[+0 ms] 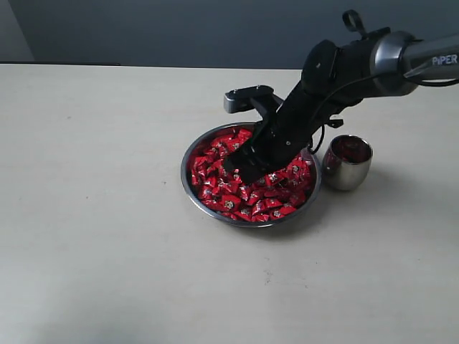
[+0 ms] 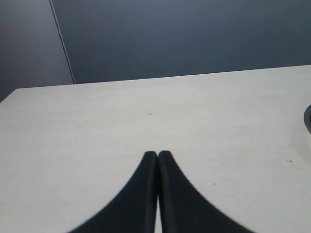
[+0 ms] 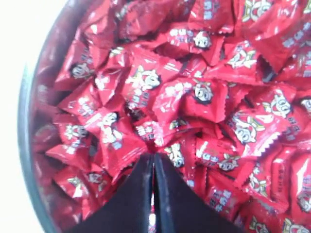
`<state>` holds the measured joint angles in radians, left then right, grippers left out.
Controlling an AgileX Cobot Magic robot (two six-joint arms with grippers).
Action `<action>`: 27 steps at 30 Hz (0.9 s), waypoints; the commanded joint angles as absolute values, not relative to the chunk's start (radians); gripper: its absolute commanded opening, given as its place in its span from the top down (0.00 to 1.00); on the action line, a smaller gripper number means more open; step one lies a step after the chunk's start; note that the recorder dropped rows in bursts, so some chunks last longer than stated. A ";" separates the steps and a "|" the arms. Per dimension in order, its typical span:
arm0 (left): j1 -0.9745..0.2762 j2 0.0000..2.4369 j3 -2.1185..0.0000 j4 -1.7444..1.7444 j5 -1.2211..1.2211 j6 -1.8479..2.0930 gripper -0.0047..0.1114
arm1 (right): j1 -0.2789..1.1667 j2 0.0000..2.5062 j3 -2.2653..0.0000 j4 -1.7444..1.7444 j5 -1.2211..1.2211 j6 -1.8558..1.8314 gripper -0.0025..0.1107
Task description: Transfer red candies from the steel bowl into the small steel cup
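The steel bowl sits mid-table, heaped with red candies. My right gripper reaches down into the pile from the right. In the right wrist view its fingers are pressed together, so the right gripper is shut, with a sliver of red wrapper between the tips. Red candies fill that view, and the bowl's rim curves along one side. The small steel cup stands upright just right of the bowl, with red showing inside. My left gripper is shut and empty over bare table.
The pale table spreads wide to the left of and in front of the bowl. A dark grey wall runs behind the table's far edge. The right arm stretches over the cup from the right.
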<state>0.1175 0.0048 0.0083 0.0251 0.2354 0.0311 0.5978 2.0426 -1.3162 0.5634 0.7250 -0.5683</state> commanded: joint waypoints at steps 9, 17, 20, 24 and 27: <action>0.120 0.000 0.000 0.027 0.231 0.029 0.96 | 0.598 1.912 -1.322 0.552 0.775 -0.564 0.96; 0.120 0.000 0.000 0.027 0.231 0.029 0.96 | 0.598 1.939 -1.322 0.547 0.673 -0.546 0.64; 0.120 0.000 0.000 0.027 0.231 0.029 0.96 | 0.598 1.965 -1.322 0.550 0.650 -0.546 0.58; 0.120 0.000 0.000 0.027 0.231 0.029 0.96 | 0.598 2.009 -1.324 0.579 0.619 -0.546 0.58; 0.120 0.000 0.000 0.027 0.231 0.029 0.96 | 0.598 2.070 -1.379 0.618 0.633 -0.546 0.58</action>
